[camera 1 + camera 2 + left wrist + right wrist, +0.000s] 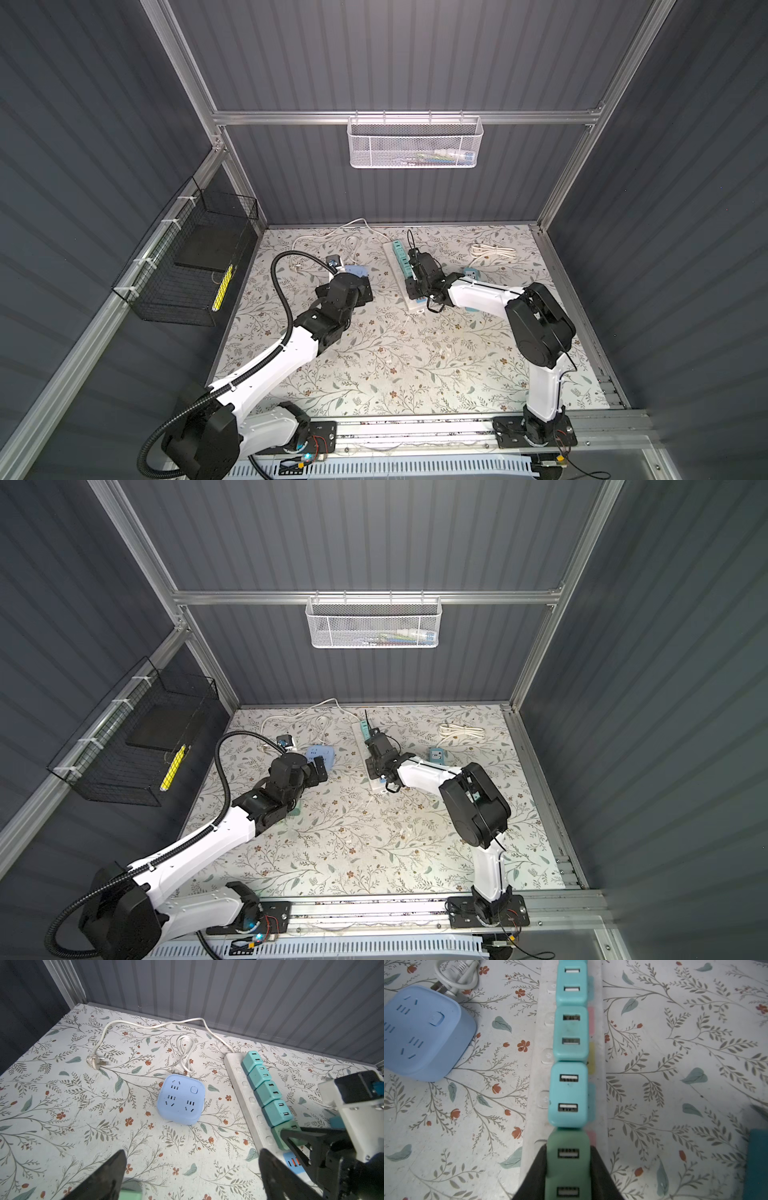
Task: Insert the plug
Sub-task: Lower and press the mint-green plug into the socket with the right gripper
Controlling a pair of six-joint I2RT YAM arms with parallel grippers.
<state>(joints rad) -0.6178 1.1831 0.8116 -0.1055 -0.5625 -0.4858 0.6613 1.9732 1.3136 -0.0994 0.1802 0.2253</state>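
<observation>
A white power strip [390, 253] [537, 1076] lies on the flowered table with a row of several teal USB plugs [570, 1036] seated in it. At the row's near end stands a green plug [568, 1167] [276, 1134]. My right gripper [568, 1148] [415, 291] is shut on its two sides, and the plug touches the last teal one. My left gripper [192, 1153] [363, 295] hangs open over bare table, left of the strip and in front of a blue cube socket [179, 1101]. Another pale green plug [131, 1192] lies by one left finger.
The strip's white cable ends in a loose wall plug [94, 1061] at the back left. A coiled white cord [492, 250] and a teal box [471, 274] lie at the right. A white mesh basket [415, 143] hangs on the back wall, a black wire basket [187, 266] on the left.
</observation>
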